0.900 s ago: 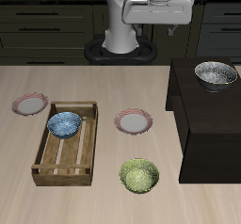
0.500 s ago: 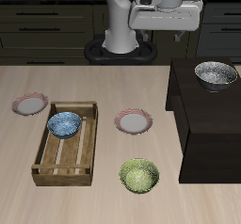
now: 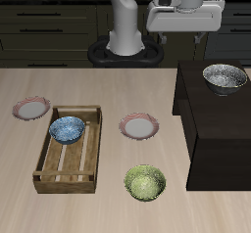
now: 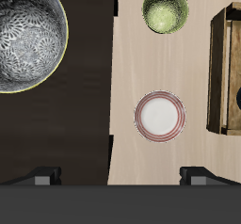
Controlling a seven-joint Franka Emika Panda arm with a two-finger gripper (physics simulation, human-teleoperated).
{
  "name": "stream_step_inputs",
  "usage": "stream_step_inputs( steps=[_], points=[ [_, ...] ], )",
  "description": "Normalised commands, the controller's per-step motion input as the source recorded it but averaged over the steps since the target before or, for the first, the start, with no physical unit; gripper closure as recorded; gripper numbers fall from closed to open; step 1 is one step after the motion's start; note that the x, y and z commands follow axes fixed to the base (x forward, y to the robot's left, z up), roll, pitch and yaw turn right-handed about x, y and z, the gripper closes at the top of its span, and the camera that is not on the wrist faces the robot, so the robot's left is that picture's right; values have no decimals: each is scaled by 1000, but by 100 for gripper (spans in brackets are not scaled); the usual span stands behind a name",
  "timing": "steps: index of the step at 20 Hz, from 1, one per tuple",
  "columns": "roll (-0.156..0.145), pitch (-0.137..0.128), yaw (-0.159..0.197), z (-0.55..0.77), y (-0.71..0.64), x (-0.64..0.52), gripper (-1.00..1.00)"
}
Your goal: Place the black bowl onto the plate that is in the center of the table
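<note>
Atop the dark cabinet [image 3: 218, 119] your black bowl [image 3: 225, 77] sits untouched; fingers [image 4: 41, 178] spread wide, empty, high above worktop [image 3: 98, 208]

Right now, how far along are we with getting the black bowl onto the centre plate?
Nothing is placed yet. The black bowl sits on the dark cabinet, ungrasped. The gripper hangs high above the table's back, holding nothing. Left: descend, grasp the bowl, carry it to the bare plate.
</note>
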Motion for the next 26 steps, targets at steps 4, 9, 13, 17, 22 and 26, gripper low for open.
stream_step_inputs(
  steps=[4, 9, 13, 17, 22, 26],
  points=[
    [6, 1, 16, 56, 223, 159, -100],
    [-10, -15, 0, 100, 169, 208, -100],
    [-19, -10, 2, 44, 101, 187, -100],
    [-11, 34, -20, -33, 170, 210, -100],
    [12, -10, 8, 41, 225, 83, -100],
    [-3, -64, 1, 182, 170, 88, -100]
  ],
)
